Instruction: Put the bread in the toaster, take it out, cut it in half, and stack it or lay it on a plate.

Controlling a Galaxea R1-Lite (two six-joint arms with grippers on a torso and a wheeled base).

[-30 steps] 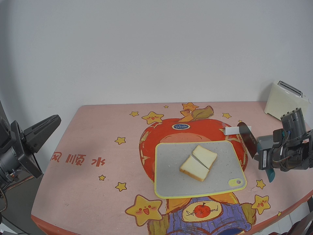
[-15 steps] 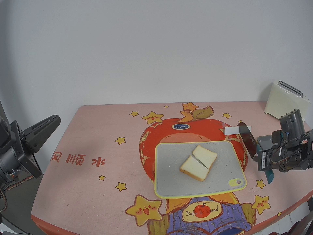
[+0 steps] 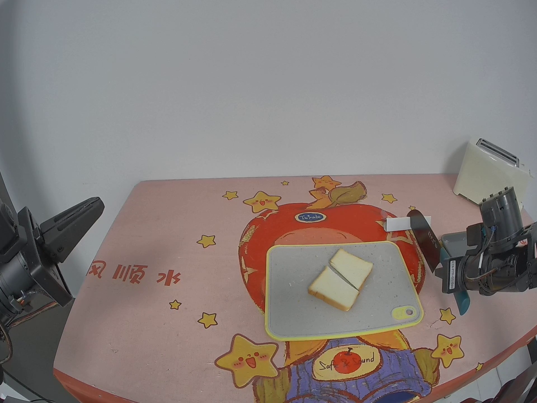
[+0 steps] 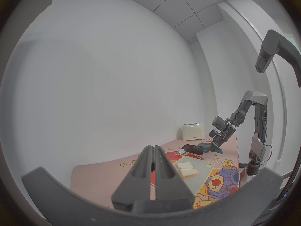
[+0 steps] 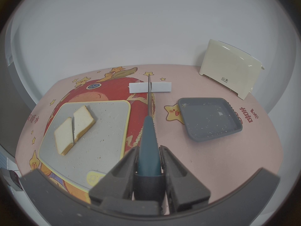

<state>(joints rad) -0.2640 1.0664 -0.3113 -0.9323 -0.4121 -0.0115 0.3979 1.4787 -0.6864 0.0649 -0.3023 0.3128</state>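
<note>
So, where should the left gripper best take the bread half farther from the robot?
Probably from above, across its two short ends: the far bread half lies flat on the cutting board with its cut side close against the near half.

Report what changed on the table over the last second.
The right gripper, shut on the knife, sank very slightly, then stopped. The bread halves, cutting board, toaster and left gripper stayed put.
</note>
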